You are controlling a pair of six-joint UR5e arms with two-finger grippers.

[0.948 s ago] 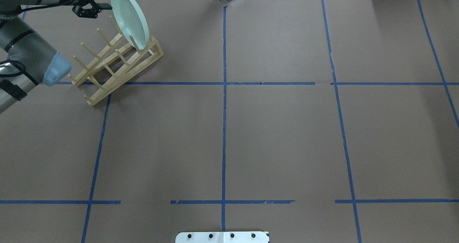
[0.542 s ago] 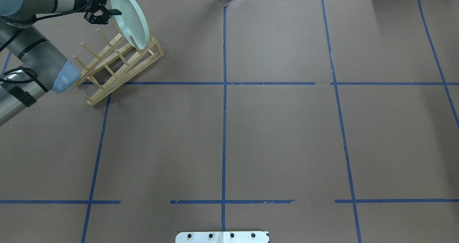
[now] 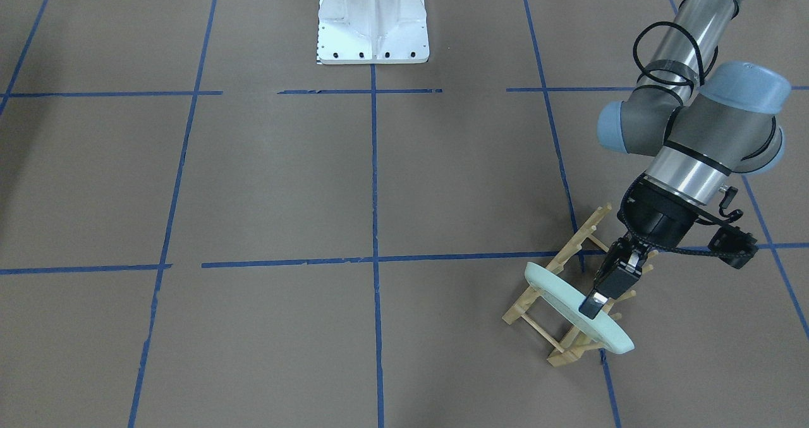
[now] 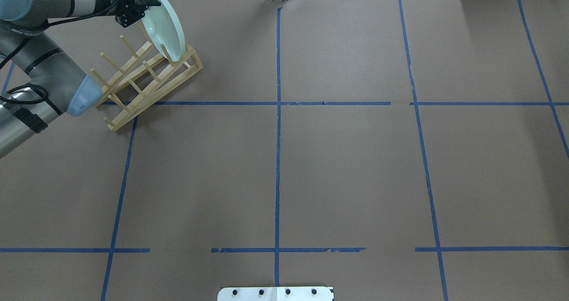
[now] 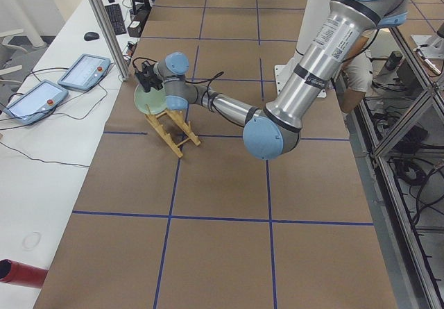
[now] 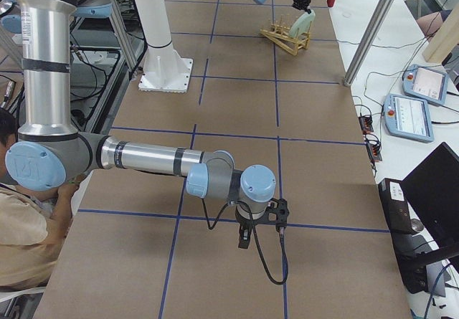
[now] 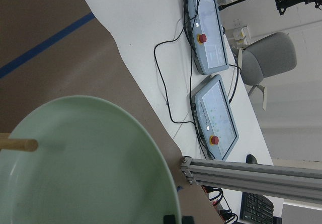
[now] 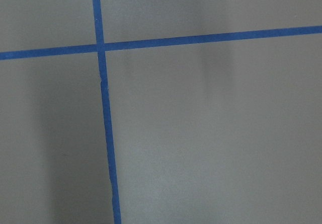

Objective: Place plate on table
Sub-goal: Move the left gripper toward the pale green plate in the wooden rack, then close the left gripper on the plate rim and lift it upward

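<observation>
The left gripper [image 3: 592,310], at the lower right of the front-facing view, has its fingers on either side of the mint-green plate's [image 4: 168,27] upper rim, whether clamped I cannot tell, while the plate stands tilted in the wooden peg rack [image 4: 191,63] on the taped brown table [image 4: 346,167].

No lettering is legible anywhere; the printed strip [image 5: 321,39] on the right arm [image 5: 305,80] is too small to read.
</observation>
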